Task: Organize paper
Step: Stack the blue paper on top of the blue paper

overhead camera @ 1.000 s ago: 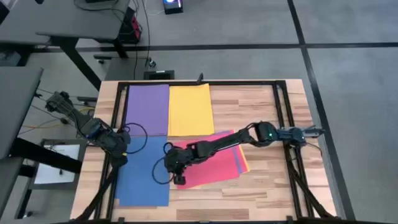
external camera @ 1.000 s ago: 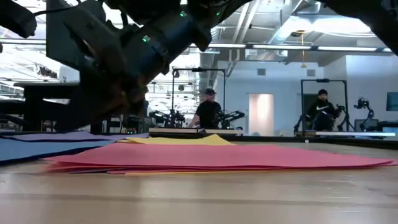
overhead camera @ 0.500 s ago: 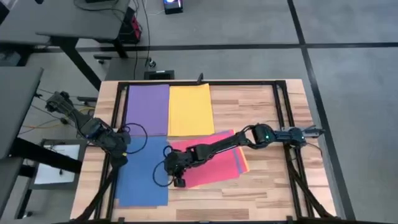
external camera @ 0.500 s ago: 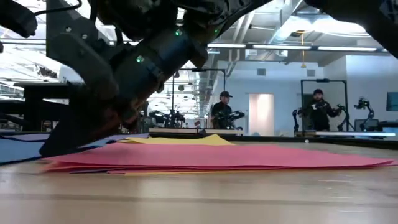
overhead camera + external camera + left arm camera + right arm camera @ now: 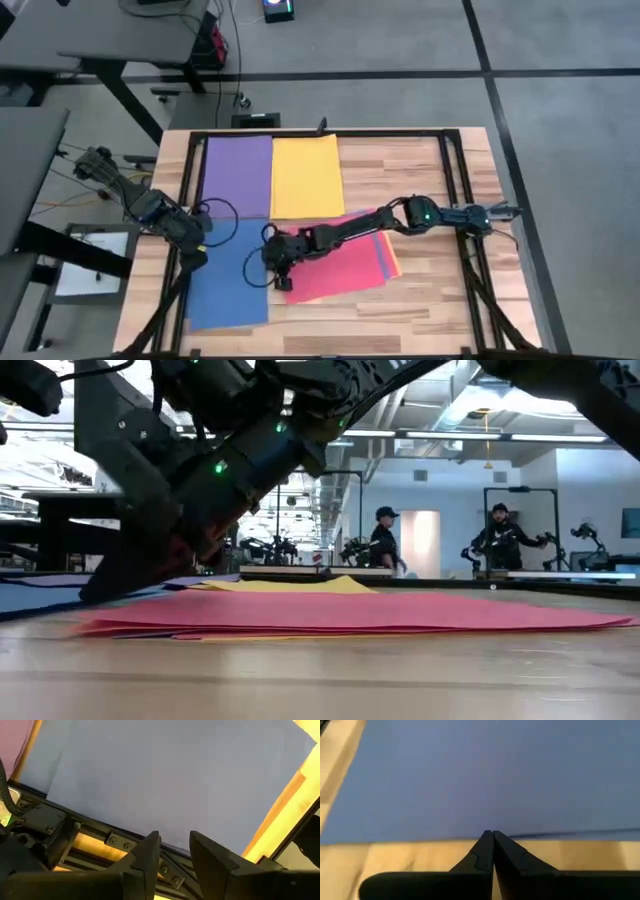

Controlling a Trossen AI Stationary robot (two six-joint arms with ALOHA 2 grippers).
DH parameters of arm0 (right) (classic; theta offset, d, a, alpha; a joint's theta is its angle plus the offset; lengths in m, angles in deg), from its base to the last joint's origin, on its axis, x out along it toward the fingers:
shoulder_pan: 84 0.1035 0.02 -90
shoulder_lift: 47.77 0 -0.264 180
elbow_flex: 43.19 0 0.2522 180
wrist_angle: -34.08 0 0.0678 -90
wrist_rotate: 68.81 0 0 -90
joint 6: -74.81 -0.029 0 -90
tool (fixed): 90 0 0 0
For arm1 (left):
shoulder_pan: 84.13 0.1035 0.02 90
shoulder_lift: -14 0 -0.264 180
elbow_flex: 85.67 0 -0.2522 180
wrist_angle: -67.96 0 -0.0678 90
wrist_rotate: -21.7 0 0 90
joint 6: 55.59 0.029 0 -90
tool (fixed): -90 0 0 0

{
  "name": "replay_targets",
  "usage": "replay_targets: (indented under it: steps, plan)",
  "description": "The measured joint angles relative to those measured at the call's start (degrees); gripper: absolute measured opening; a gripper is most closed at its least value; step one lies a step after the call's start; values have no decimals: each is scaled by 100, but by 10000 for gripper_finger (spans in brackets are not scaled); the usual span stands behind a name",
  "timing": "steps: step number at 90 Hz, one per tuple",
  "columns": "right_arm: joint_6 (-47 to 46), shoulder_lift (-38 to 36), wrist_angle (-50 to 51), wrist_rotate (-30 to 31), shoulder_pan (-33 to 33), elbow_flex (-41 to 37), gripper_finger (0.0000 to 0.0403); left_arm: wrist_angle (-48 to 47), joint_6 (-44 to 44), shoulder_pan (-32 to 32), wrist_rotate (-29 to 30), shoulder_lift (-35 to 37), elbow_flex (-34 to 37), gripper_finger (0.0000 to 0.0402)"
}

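Observation:
The paper lies flat on the wooden table: a purple sheet (image 5: pixel 238 175) and a yellow sheet (image 5: pixel 306 175) at the far side, and a blue sheet (image 5: pixel 228 275) at the near left. A red-pink sheet (image 5: pixel 340 260) at the middle lies on top of an orange one (image 5: pixel 391 258). My right gripper (image 5: pixel 272 272) reaches over the red-pink sheet, shut, with its tips down at the blue sheet's right edge. My left gripper (image 5: pixel 172 842) is open over the frame rail beside the blue sheet's left edge, touching nothing. My right gripper's shut fingertips (image 5: pixel 492 836) meet the blue sheet's right edge (image 5: pixel 530 834) low on the table. The fingers slant down from the table's right side. The sheet lies flat on the wood, with a thin shadow under that edge.
A black metal frame (image 5: pixel 186 190) runs around the work area, and its left rail (image 5: pixel 115 840) lies just below my left gripper. Bare wood (image 5: pixel 400 310) shows along the near side and at the far right. People stand in the room behind the table (image 5: pixel 385 540).
My right gripper has gone down and toward the table's left edge, from above the red-pink sheet's near left corner to the blue sheet's right edge, staying shut. The blue sheet's near right corner has slid a little toward the left.

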Motion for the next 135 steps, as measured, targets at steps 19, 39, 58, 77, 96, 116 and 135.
replay_targets:
  steps: [19, 39, 58, 77, 96, 116, 135]
  plan:
    - [-19, -436, -211, -13, 296, 24, 0, -11, 24, 0, 0, 2, 0, 91]
    - [-631, -146, -1004, -24, 895, 10, 0, -17, 111, 2, 3, -4, 1, 91]
    - [-1055, 136, -1374, -37, 1161, 4, 0, -8, 86, 0, 4, -2, 1, 91]
    - [-1318, 525, -1729, -163, 1232, 9, 0, 7, 26, 0, 7, -2, 2, 91]
    - [-1231, 524, -1623, -185, 1190, 13, 0, 2, 109, 0, 9, -2, 2, 91]
    - [-1096, 614, -1819, -163, 1016, 15, 0, 4, 105, 0, 11, -2, 2, 91]
    - [-728, 698, -1986, -144, 985, 26, 0, 76, 107, 2, 19, -2, 2, 91]
